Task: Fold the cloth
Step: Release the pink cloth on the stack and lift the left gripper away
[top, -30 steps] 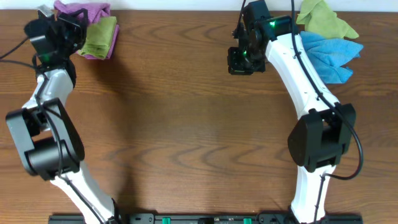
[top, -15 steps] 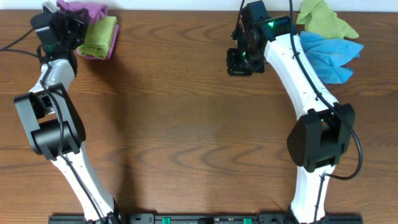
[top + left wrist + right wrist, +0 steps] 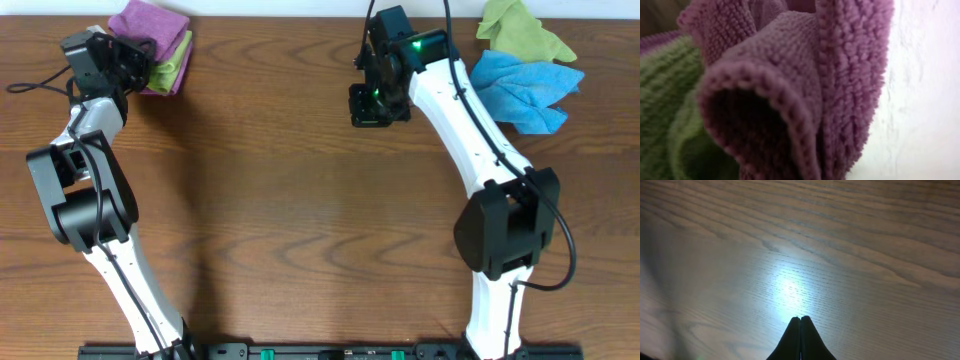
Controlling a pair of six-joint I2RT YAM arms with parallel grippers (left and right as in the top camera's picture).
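I see a brown wooden table [image 3: 300,200] under both arms. The purple cloth [image 3: 150,18] sits bunched at the table's far left corner, overlapping a lime green cloth [image 3: 172,62]. My left gripper [image 3: 132,58] is at its edge. That wrist view is all blurred purple folds with the fingers hidden, so I can't tell its state. My right gripper [image 3: 800,322], tips pressed together and empty, hangs over bare table.

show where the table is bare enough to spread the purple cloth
The wooden tabletop from the right gripper to the near edge is bare. Crowded: far left corner, purple microfibre cloth against lime green cloth by left gripper; far right, olive green cloth and bright blue cloth.
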